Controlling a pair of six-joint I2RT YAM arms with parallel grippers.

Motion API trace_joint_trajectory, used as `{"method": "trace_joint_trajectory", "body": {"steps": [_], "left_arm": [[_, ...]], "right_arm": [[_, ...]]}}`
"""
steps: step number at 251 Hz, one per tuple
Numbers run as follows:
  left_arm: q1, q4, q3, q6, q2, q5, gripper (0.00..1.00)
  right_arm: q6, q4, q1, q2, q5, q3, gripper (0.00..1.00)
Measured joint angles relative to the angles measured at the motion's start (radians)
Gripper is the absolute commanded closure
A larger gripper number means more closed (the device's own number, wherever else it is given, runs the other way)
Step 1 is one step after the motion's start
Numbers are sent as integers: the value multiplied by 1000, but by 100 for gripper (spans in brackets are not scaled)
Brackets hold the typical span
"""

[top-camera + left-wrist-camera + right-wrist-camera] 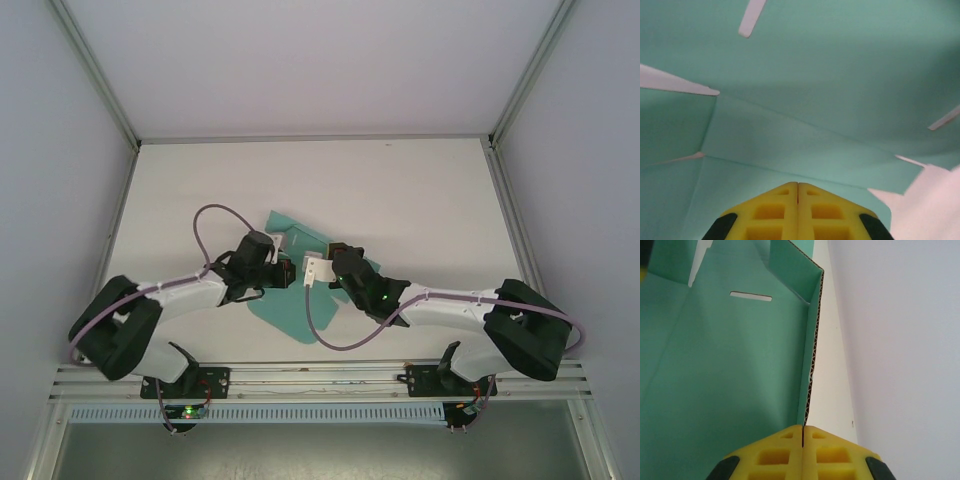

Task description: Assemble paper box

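Paper box: you have the teal paper box (291,306) as a cut sheet, not yet closed up, lying on the white table (420,200) near the middle and towards your side. It sits between the two arms, with part of it under the grippers.

Left gripper: your left gripper (281,262) comes in from the left, over the sheet's upper left part. In the left wrist view its yellow fingers (771,212) are pressed together along a thin seam. You see teal card all around and beyond the tips, creased into panels. You cannot tell from that view whether the tips touch the card.

Right gripper: your right gripper (318,268) comes in from the right and stands just beside the left one, over the sheet. In the right wrist view its fingers (832,455) are clamped on the edge of a raised flap (811,347). The corrugated edge of that flap runs straight down into the seam between the pads.

Flap: it stands upright along the right side of the flat panel, with bare table to its right.

Slot: you can see a narrow cut slot (751,296) in the flat panel, further from the fingers.
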Motion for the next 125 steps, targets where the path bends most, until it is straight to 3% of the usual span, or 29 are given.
{"method": "trace_joint_trajectory", "body": {"steps": [67, 125], "left_arm": [[-29, 290, -12, -145, 202, -91, 100], [-54, 361, 24, -194, 264, -135, 100]], "right_arm": [[34, -2, -6, -37, -85, -33, 100], [82, -61, 30, -72, -106, -33, 100]]}}
